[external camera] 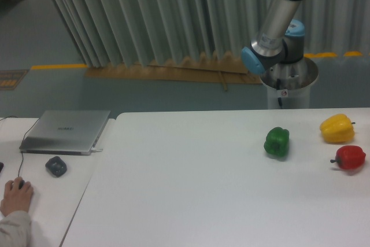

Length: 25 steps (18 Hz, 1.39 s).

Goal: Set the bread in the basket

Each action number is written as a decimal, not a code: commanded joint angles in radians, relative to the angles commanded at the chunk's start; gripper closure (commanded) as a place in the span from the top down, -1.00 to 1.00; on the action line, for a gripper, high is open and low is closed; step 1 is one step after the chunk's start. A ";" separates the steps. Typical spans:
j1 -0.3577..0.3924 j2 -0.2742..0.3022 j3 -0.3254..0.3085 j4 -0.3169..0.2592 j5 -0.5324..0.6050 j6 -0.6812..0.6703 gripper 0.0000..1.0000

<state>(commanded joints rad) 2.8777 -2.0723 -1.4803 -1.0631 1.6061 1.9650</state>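
1. No bread and no basket in view; perhaps off-frame.
2. Only green pepper [277, 142], yellow pepper [337, 129], red pepper [350, 157] on table [191, 189].
3. Claw out of frame, state unknowable.
4. Nothing visibly done yet.

Looks like a robotics lab / test cell. Industrial arm [281, 24] w/ blue joint caps on a metal pedestal [287, 88], upper right of frame. Grey-green painted floor w/ yellow tape line [55, 66] at left, pleated curtain [144, 15] across the top. Closed laptop [65, 131] on side desk [43, 201], lower left, operator's hand [16, 196] on a mouse.
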 joint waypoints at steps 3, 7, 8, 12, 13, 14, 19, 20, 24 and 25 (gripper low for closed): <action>0.002 0.011 0.006 0.000 0.000 0.002 1.00; 0.003 0.004 0.012 0.000 0.000 0.000 1.00; 0.005 0.004 0.012 0.000 0.000 -0.002 1.00; 0.017 0.012 0.015 0.000 -0.015 -0.008 1.00; 0.017 0.005 0.015 0.000 -0.026 -0.009 1.00; 0.017 0.003 0.014 0.000 -0.034 -0.011 1.00; -0.035 0.037 0.038 -0.008 -0.037 -0.032 1.00; -0.050 0.041 0.038 -0.011 -0.037 -0.032 1.00; -0.103 0.087 -0.003 -0.011 -0.037 -0.049 1.00; -0.121 0.116 -0.024 -0.011 -0.037 -0.049 1.00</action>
<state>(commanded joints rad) 2.7567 -1.9561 -1.5046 -1.0738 1.5693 1.9159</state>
